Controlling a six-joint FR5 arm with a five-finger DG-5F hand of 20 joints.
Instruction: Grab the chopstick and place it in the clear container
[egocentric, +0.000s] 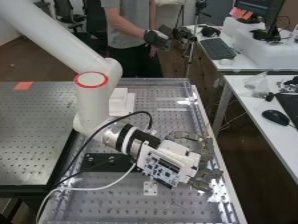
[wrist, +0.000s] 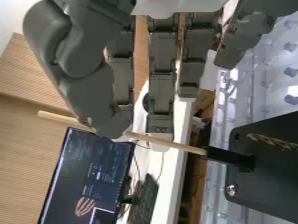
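- Chopstick (wrist: 183, 147) in the wrist view, near me and at a slight slant, running between the thumb (wrist: 80, 82) and the fingers (wrist: 161, 90). I'd expect it to be light and stiff, and narrow enough to roll if squeezed off-centre.
- Its pale shaft looks like smooth, plain wood, likely dry rather than slippery. I judge a hold midway along the bare part best, clear of the dark socket (wrist: 229, 157) round one end; pulling sideways there could snap or lever the stick.
- The hand (egocentric: 174, 162) seems closed in a light pinch on the stick: thumb bent over it from the near side, fingers fairly straight behind. How firm that contact is, I can't tell.
- Those fingers are matt dark grey, blocky segments; the thumb is rounder and thicker. I'd draw the stick out along its own length before any carry.
- Beside the socket sits a black block (wrist: 266, 167), flat-faced with softened corners and a shiny screw (wrist: 231, 190).
- In the high view, the white, tubular arm (egocentric: 93, 102) enters at the upper left, and the hand is right of centre, over the perforated surface (egocentric: 120, 202) with its glossy cover.
- Farther off, at the upper right of that frame, stands a smooth white desk (egocentric: 256, 62) with a ridged keyboard (egocentric: 217, 49).
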